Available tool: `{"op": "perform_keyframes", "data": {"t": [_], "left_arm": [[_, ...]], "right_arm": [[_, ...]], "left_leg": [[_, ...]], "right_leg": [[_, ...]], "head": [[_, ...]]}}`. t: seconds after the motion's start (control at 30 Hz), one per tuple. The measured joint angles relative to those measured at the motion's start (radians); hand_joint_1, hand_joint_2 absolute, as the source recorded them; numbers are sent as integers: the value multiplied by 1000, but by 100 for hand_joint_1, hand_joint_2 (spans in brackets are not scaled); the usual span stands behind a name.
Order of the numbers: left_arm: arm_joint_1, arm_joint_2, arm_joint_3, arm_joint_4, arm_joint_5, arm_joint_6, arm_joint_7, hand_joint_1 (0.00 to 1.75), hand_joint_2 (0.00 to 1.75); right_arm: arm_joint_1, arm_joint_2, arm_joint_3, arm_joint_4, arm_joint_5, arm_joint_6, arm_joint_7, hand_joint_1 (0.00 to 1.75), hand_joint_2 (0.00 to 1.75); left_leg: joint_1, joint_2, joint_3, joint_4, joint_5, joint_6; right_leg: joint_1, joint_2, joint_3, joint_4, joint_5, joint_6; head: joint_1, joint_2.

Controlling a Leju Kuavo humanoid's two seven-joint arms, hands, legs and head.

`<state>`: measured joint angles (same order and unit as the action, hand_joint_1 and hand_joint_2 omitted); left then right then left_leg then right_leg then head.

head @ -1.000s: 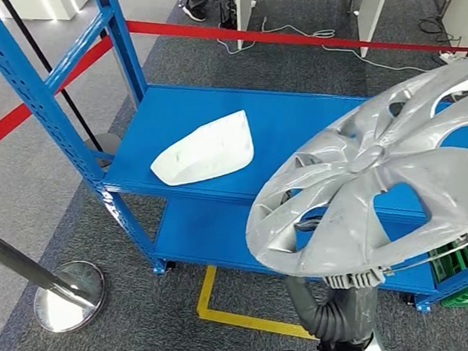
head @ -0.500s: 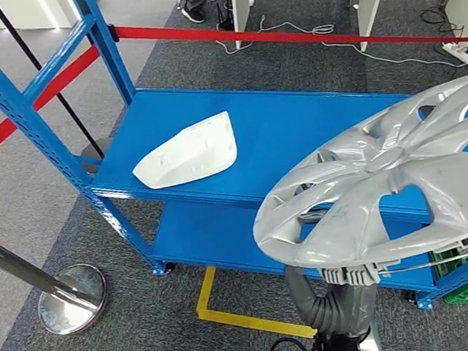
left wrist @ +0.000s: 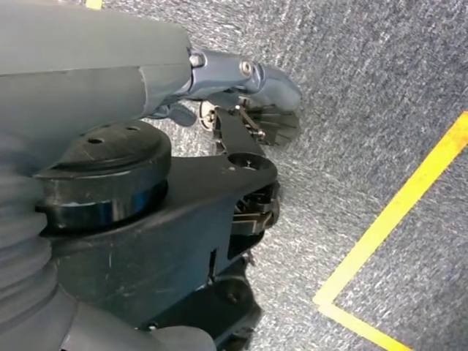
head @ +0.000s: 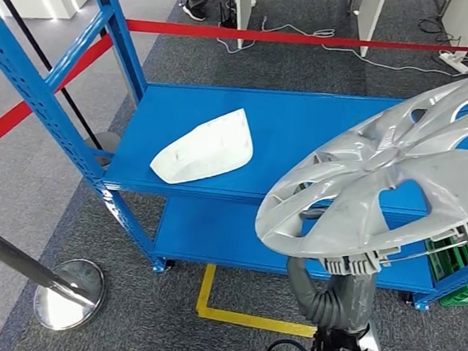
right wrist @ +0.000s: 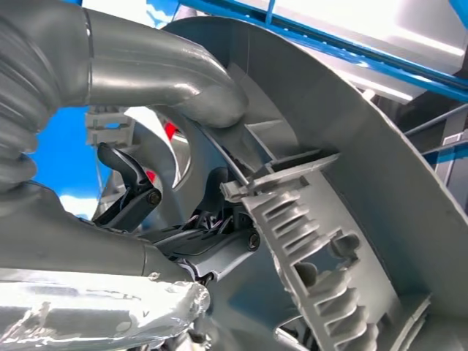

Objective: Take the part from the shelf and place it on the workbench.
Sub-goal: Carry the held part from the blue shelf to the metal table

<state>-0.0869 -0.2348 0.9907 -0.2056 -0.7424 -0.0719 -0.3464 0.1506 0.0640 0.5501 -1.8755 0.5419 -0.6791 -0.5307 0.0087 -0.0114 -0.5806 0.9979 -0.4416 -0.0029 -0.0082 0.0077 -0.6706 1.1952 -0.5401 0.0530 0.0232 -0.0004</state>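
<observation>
while gripped, hubcap (head: 395,185) before shelf (head: 289,129)

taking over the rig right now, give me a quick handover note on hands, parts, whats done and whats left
Right hand: grips the silver wheel cover from underneath, holding it above the blue shelf.
Left hand: hangs over the grey carpet, fingers curled in, holding nothing.
White part: lies flat on the shelf's upper level, untouched.
Done: the wheel cover is off the shelf and in hand.
Left: carry it to the workbench and set it down. Which of the tables in the background is the workbench, I cannot tell.
</observation>
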Motion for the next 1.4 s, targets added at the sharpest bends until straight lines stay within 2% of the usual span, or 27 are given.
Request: {"op": "perform_keyframes", "data": {"t": [0.03,0.07,0.1,0.13,0.17,0.23,0.27,0.4,0.47,0.53,0.57,0.6,0.63,0.7,0.73,0.8,0.9,0.97,1.03,1.07,1.1,1.13,1.17,1.23,1.27,1.3,1.4], "left_arm": [[0,0,0,0,0,0,1,0,175],[1,0,0,0,-1,-1,2,0,175],[1,0,0,0,-2,-1,4,0,175],[1,0,0,0,-5,-2,4,0,175],[1,0,0,0,-7,-3,5,0,175],[0,0,0,0,-12,-6,5,0,175],[0,0,0,0,-14,-8,5,0,175],[-1,1,3,0,-4,-14,3,0,175],[-2,0,12,0,11,-19,-6,0,175],[-2,0,21,0,21,-23,-12,0,175],[-1,0,25,0,25,-26,-12,0,175],[-1,0,29,0,28,-30,-9,0,175],[0,0,34,0,31,-37,-4,0,175],[-1,0,42,0,35,-54,8,0,175],[-2,0,45,0,38,-63,14,0,175],[-4,-1,50,0,41,-79,27,0,175],[-3,-3,61,0,44,-89,39,0,175],[-3,-4,67,0,44,-91,45,0,175],[-3,-5,69,0,40,-91,50,0,175],[-3,-5,69,0,37,-90,52,0,175],[-2,-4,69,0,33,-89,53,0,175],[-2,-4,69,0,30,-88,53,0,175],[-2,-4,69,0,29,-87,53,0,175],[-2,-4,69,0,27,-86,53,0,175],[-2,-3,69,0,26,-86,53,0,175],[-2,-2,69,0,25,-86,53,0,175],[-2,-1,69,0,21,-85,51,0,175]], "right_arm": [[0,0,-1,2,10,0,0,175,175],[0,0,-2,5,24,-1,1,175,175],[1,0,-4,8,43,-1,3,175,175],[1,-1,-5,10,64,-1,6,175,175],[1,-1,-6,12,89,-2,8,175,175],[0,-2,-7,14,133,-2,9,175,175],[-1,-3,-7,14,148,-2,6,175,175],[0,-4,-7,15,156,0,12,175,175],[1,-4,-6,15,139,5,26,175,175],[5,-5,-6,15,123,8,36,175,175],[7,-6,-6,16,117,9,40,175,175],[8,-7,-6,17,112,11,44,175,175],[8,-8,-5,18,107,13,48,175,175],[8,-8,-5,20,98,22,54,175,175],[7,-8,-4,21,94,27,57,175,175],[5,-9,-4,22,88,39,61,175,175],[0,-9,-2,26,80,49,66,175,175],[-5,-9,-1,29,74,54,68,175,175],[-9,-9,1,34,68,60,68,175,175],[-11,-9,2,37,65,63,69,175,175],[-11,-10,2,40,63,64,69,175,175],[-11,-10,2,42,61,65,69,175,175],[-11,-10,2,44,59,65,69,175,175],[-13,-10,2,47,58,66,70,175,175],[-15,-10,3,48,58,66,70,175,175],[-16,-10,3,49,58,67,70,175,175],[-17,-9,3,51,57,68,70,175,175]], "left_leg": [[-1,0,0,0,0,1],[-1,1,0,0,-1,1],[-1,1,1,0,-1,1],[0,0,3,1,-2,1],[0,-1,6,1,-4,-1],[-2,-2,9,3,-7,-10],[-4,-3,10,4,-8,-15],[-3,-2,6,6,-12,-33],[-2,0,-25,73,-55,-42],[-2,0,-90,206,-117,-46],[-2,0,-118,260,-134,-46],[-2,0,-131,283,-131,-44],[-2,0,-126,268,-110,-42],[-4,1,-69,151,-40,-32],[-5,0,-36,84,-16,-27],[-8,0,-4,13,0,-22],[-7,-1,-3,-2,7,-10],[-3,1,-3,-9,16,0],[-2,2,-6,-10,20,4],[-3,3,-7,-9,21,5],[-3,4,-9,-9,23,5],[-2,4,-11,-9,24,5],[-1,3,-12,-8,26,3],[-3,1,-14,-4,30,-5],[-4,0,-17,-2,32,-10],[-6,0,-20,-1,36,-16],[-5,-1,-27,-4,46,-33]], "right_leg": [[0,0,-31,65,-26,2],[0,0,-53,110,-37,3],[-1,0,-58,119,-29,3],[-1,0,-44,87,-2,3],[-2,-1,-12,22,35,3],[-4,0,51,-104,81,0],[-4,2,67,-137,89,-4],[-1,7,69,-149,91,-33],[-4,5,70,-151,93,-44],[-2,3,68,-151,93,-49],[-1,3,67,-151,93,-50],[-1,3,66,-151,93,-50],[0,4,67,-151,93,-50],[0,6,69,-151,93,-49],[2,6,68,-149,92,-46],[5,6,65,-149,94,-36],[3,5,62,-152,95,-17],[3,3,42,-102,55,-7],[1,2,-4,20,-17,0],[1,1,-26,79,-42,2],[0,1,-35,110,-50,5],[-1,1,-25,102,-39,6],[-2,0,3,55,-12,7],[-4,0,82,-84,40,7],[-5,2,108,-132,54,3],[-4,4,119,-156,59,-2],[-2,6,107,-158,72,-25]], "head": [[0,0],[0,0],[1,0],[0,0],[1,0],[1,0],[-1,0],[-9,0],[-12,0],[-15,0],[-15,0],[-15,0],[-15,0],[-15,0],[-15,0],[-15,0],[-14,0],[-9,0],[-5,0],[-4,0],[-4,0],[-4,0],[-4,0],[-4,0],[-5,0],[-6,0],[-6,0]]}}
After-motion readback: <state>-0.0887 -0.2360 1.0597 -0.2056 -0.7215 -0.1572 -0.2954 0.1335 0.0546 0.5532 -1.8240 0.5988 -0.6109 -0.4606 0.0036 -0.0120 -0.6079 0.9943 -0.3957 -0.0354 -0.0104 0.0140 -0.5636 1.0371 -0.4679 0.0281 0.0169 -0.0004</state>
